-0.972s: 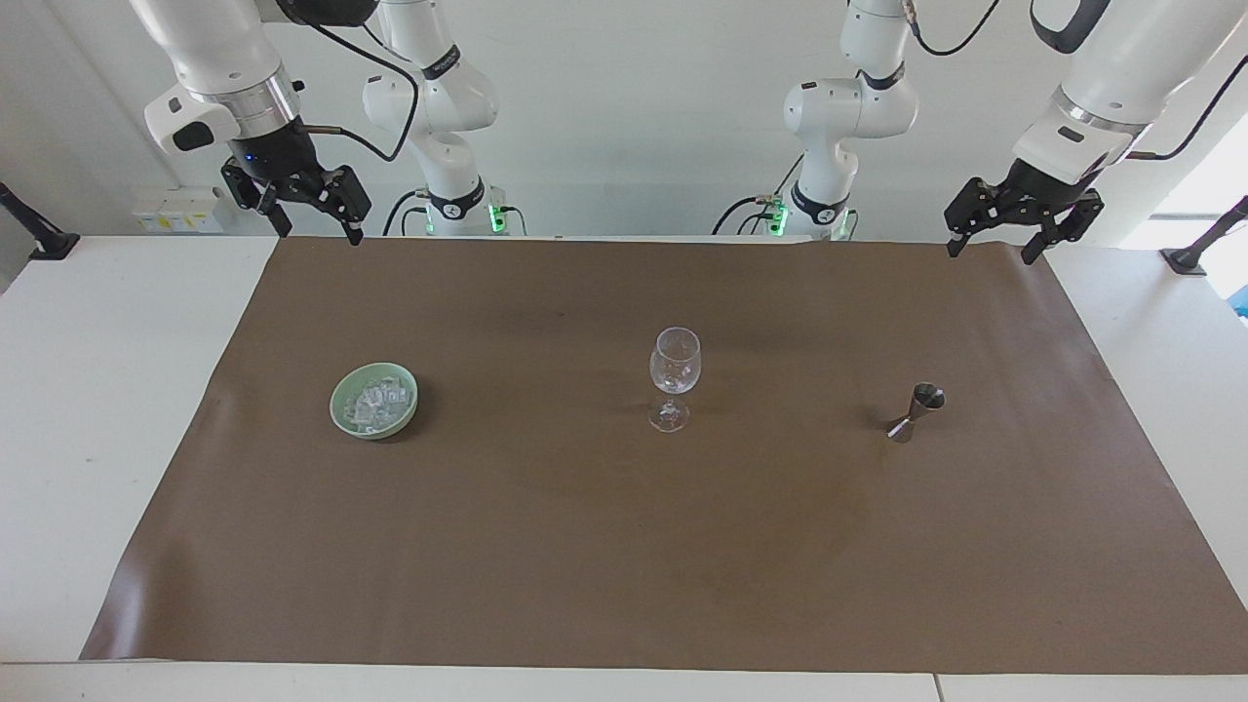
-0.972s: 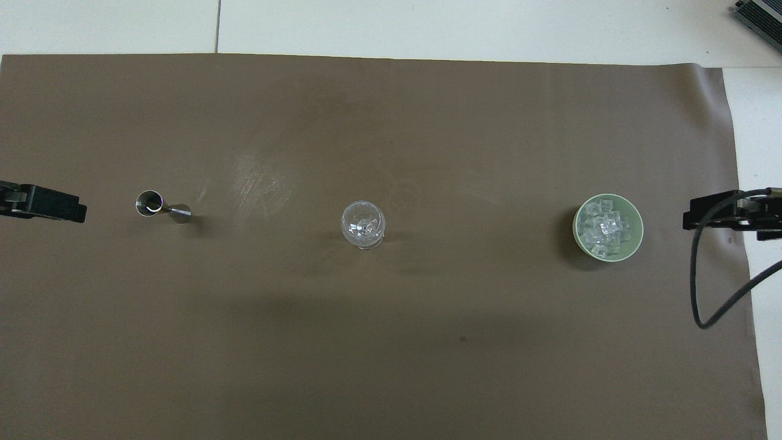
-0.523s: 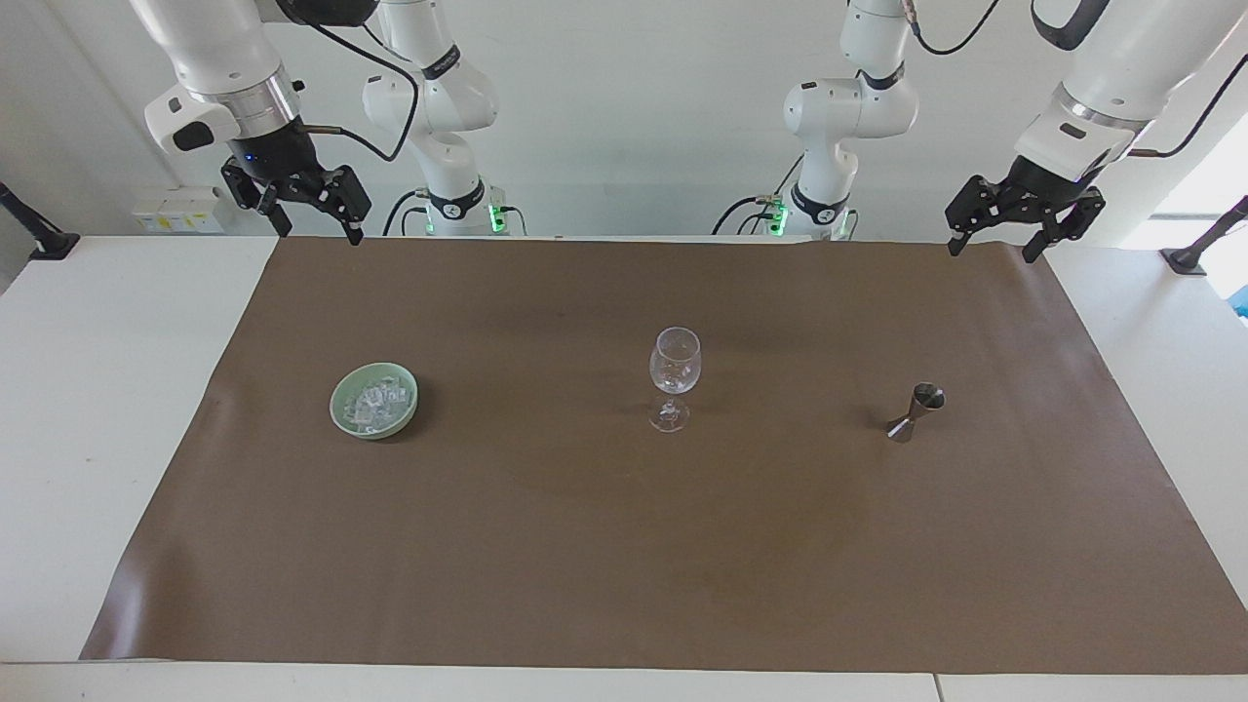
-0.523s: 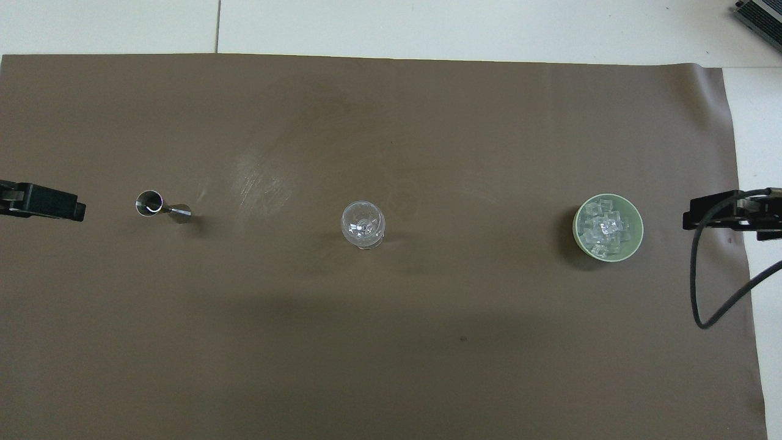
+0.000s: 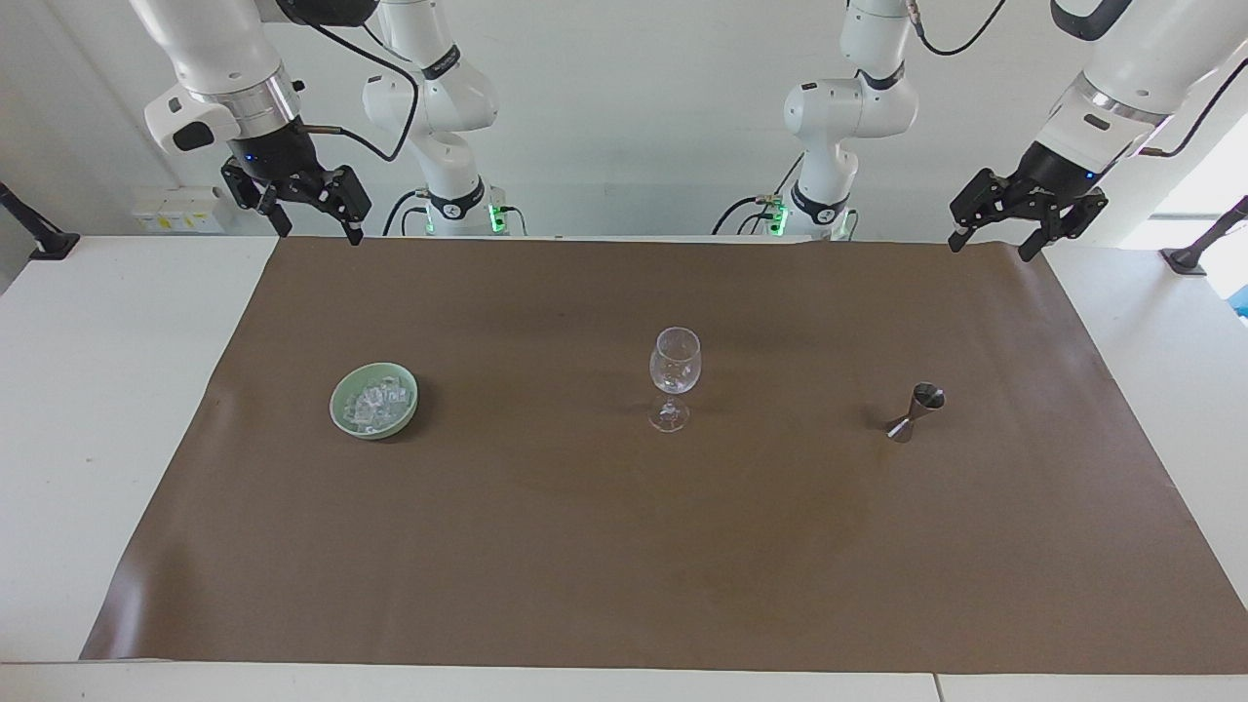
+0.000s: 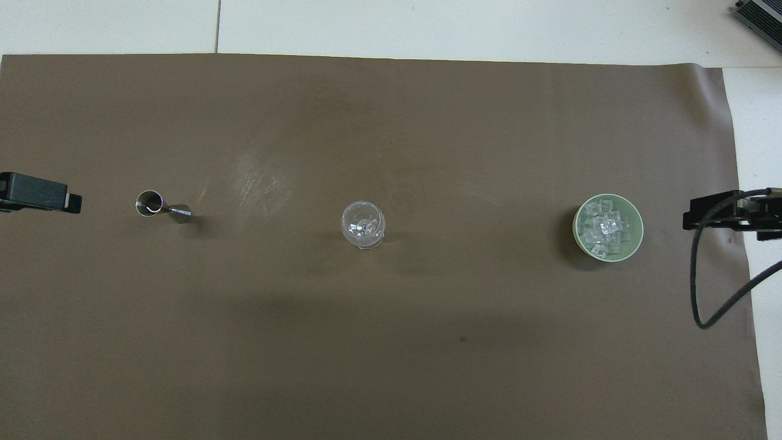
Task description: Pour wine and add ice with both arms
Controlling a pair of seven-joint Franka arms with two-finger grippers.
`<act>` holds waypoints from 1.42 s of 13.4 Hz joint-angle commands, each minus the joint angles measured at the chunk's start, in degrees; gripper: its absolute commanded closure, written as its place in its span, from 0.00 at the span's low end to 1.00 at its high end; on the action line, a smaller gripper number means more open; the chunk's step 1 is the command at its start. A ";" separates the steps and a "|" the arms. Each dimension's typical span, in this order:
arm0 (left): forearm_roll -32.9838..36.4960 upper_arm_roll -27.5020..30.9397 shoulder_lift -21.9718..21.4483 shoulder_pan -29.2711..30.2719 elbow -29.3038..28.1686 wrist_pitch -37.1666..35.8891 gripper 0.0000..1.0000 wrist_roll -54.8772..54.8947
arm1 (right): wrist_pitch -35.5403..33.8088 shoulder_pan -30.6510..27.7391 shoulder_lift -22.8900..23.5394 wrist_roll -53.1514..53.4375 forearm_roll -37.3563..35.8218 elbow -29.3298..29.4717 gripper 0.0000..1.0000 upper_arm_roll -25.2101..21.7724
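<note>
Standing mid-counter between the jigger (image 5: 916,412) and the ice (image 5: 374,403), the glass (image 5: 675,375) suits both reaches, left gripper (image 5: 1003,239) and right gripper (image 5: 313,222) hanging with jaws released.

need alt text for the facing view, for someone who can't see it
A clear wine glass stands mid-table on a brown mat, between a pale green bowl of ice and a small metal jigger. The right hand and the left hand hang open and empty high over the mat's two opposite side ends.
</note>
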 commanded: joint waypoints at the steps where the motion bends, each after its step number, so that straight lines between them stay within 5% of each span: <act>1: -0.98 0.37 4.88 0.44 4.45 -1.94 0.00 -1.55 | -0.33 -0.91 -1.05 -1.56 0.26 -1.05 0.00 0.68; 9: -4.66 1.51 13.59 1.05 5.95 -1.33 0.00 -19.11 | -0.33 -0.91 -1.05 -1.56 0.26 -1.05 0.00 0.68; 19: -13.44 1.69 15.62 8.68 -1.51 3.77 0.00 -42.32 | -0.33 -0.91 -1.05 -1.56 0.26 -1.05 0.00 0.68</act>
